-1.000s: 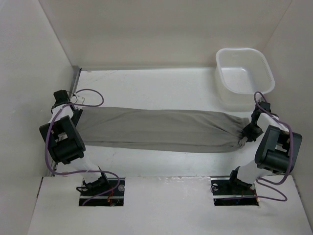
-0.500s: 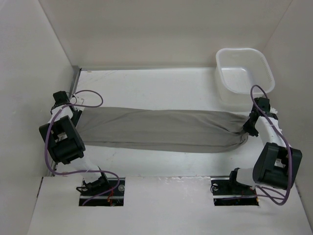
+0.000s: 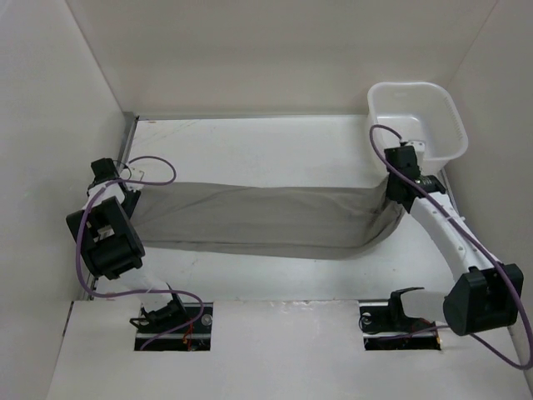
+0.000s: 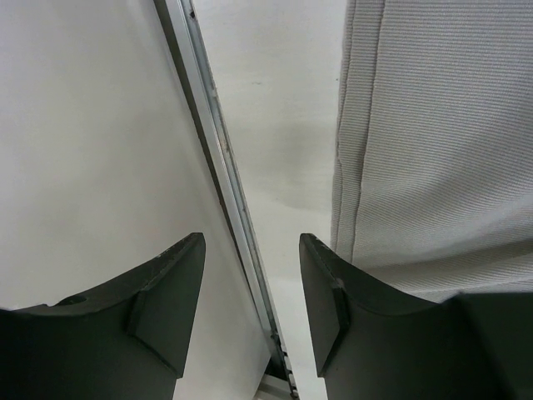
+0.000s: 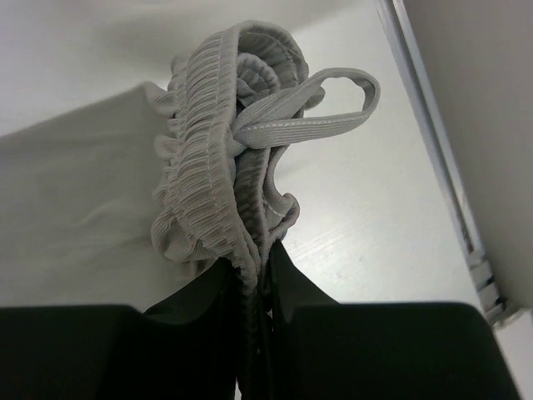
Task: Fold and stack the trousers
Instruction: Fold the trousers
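You have the white plastic tub (image 3: pixel 414 85) in the far right corner of the worktop (image 3: pixel 250 150), and only its bare white floor shows inside. The trousers (image 3: pixel 258 218) stretch left to right across the middle of the worktop, flat for most of their length. Their right end rises off the surface where your right end effector (image 3: pixel 393 197) pinches it, just beside the tub's near left corner. From the right wrist, that end effector (image 5: pixel 256 275) is closed tight on the gathered elastic waistband (image 5: pixel 208 167), with a cord loop (image 5: pixel 325 104) sticking out. Your left end effector (image 4: pixel 250 242) stands open with nothing between its fingers. One finger is over the trousers' left edge and the metal rail (image 4: pixel 225 167) along the side wall runs below the gap. Bare worktop lies beyond the trousers to the back wall, with a narrower strip in front.
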### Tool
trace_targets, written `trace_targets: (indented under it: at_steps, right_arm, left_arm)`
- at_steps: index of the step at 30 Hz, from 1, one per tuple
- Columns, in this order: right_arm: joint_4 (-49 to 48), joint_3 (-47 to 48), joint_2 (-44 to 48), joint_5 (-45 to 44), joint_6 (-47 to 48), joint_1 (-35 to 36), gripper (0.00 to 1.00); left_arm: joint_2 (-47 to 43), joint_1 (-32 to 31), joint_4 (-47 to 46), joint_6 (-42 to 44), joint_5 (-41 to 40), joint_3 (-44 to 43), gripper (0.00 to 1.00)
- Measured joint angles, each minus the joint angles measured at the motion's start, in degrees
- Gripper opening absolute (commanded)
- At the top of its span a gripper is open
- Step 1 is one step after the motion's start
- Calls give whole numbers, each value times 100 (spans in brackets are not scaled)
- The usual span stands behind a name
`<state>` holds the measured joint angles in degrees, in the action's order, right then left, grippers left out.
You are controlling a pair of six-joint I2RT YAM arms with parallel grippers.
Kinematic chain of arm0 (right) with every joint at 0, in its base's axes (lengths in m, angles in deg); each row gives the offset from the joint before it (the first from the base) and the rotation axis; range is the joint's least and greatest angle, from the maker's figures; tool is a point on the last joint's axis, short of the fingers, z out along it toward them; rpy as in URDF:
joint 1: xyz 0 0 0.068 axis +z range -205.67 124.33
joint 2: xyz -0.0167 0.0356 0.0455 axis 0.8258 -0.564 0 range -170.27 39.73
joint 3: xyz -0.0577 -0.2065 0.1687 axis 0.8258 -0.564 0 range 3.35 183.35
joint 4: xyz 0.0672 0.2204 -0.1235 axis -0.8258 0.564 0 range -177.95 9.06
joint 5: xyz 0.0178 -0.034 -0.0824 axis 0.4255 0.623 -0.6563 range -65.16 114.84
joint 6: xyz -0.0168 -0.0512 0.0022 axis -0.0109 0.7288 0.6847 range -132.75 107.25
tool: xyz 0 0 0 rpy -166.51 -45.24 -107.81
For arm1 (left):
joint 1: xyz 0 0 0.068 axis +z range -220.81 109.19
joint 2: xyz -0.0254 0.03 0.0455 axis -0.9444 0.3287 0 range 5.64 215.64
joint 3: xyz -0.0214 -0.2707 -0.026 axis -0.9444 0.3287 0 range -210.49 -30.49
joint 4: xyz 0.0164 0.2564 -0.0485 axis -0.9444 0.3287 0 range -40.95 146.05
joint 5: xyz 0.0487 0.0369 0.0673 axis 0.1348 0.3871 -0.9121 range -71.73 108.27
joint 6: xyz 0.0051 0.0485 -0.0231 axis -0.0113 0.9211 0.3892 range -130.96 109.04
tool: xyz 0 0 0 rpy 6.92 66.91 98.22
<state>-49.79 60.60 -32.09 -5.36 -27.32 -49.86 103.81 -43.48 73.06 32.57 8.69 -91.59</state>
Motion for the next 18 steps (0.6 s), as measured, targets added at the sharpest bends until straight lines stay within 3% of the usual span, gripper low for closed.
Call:
trace_targets:
  at_steps: [7, 18]
  right_arm:
    - [107, 1143, -280, -671, 238, 1578, 0]
    - [358, 2693, -2199, -988, -402, 3445, 0]
  left_arm:
    - [240, -76, -101, -7, 15, 2, 42]
    - [267, -234, -136, -33, 144, 39, 37]
